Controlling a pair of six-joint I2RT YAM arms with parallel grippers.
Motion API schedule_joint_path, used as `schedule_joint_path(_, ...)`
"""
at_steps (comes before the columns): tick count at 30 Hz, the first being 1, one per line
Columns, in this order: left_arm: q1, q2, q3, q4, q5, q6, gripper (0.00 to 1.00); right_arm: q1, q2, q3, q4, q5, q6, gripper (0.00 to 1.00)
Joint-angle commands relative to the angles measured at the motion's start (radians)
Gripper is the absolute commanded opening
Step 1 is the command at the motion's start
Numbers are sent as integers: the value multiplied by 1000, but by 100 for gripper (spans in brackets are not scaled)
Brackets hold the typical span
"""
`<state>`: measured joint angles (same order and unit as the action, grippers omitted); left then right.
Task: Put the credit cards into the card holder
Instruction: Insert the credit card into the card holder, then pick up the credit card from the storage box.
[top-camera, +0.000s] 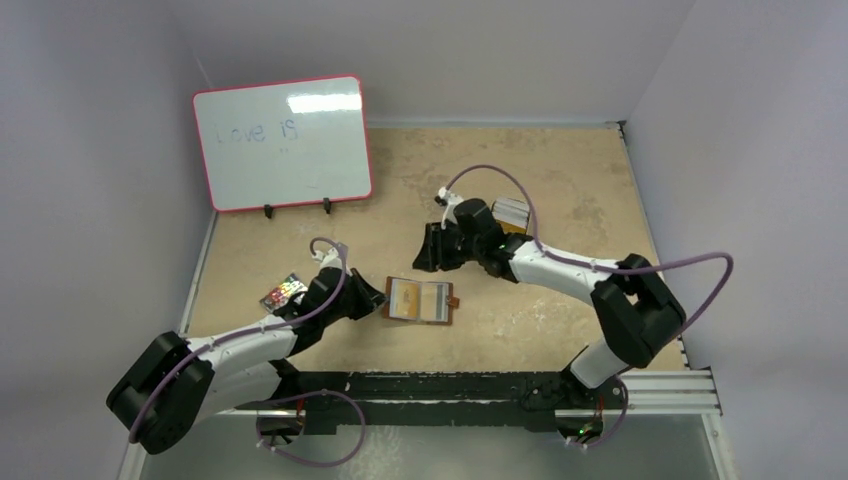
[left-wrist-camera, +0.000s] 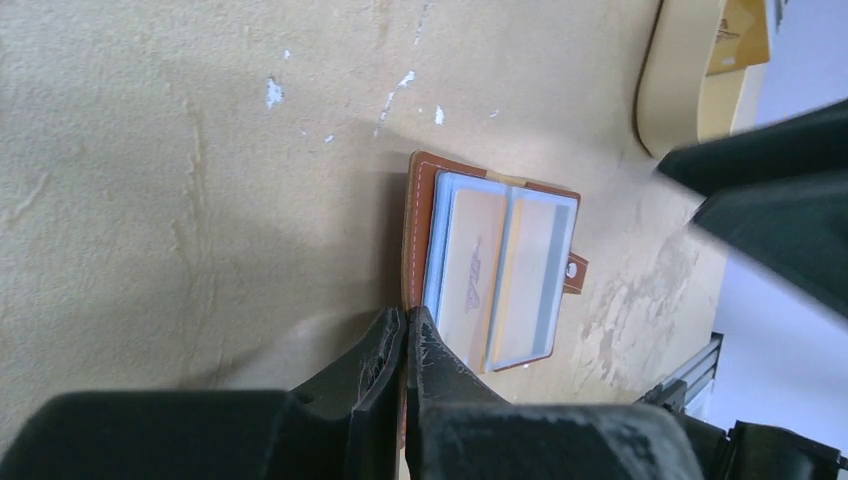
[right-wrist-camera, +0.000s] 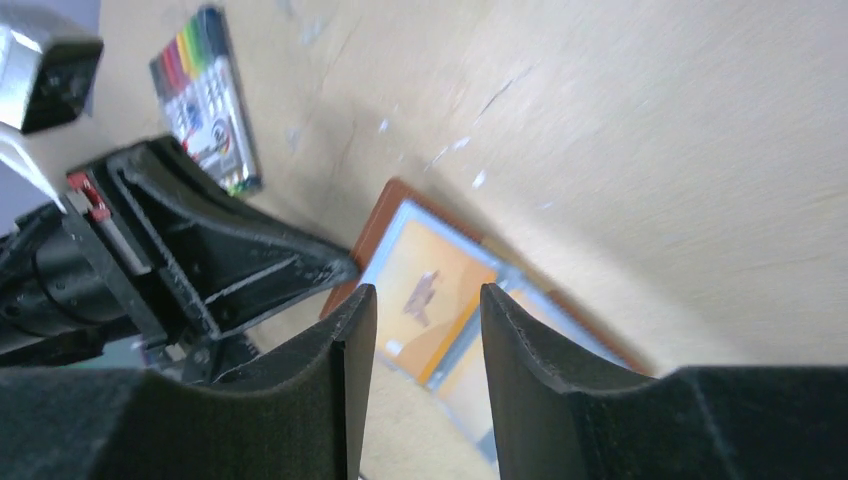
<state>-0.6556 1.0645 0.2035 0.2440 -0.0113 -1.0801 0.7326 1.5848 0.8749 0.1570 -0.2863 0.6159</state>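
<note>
Card holder (left-wrist-camera: 500, 270) at left pincer (left-wrist-camera: 405, 318)

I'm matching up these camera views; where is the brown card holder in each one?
Top external: card holder open, mid-table between the arms.
Left wrist: card holder centre right, past the left gripper.
Right wrist: card holder lower middle, behind the right gripper.
Shared landmark: the left gripper at its edge.
</note>
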Motion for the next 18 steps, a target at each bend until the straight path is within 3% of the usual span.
schedule_joint_path(1, 1, -31, 13, 56, 30, 18, 0, -77, -83, 84, -155, 135, -294, 47)
schedule_joint_path(13, 0, -14, 25, 68, 63, 25, 0, -139, 4, 254, -382, 718, -695, 50)
schedule_joint_path(18, -1, -4, 19, 69, 77, 31, 0, -180, 10, 246, -352, 730, -861, 51)
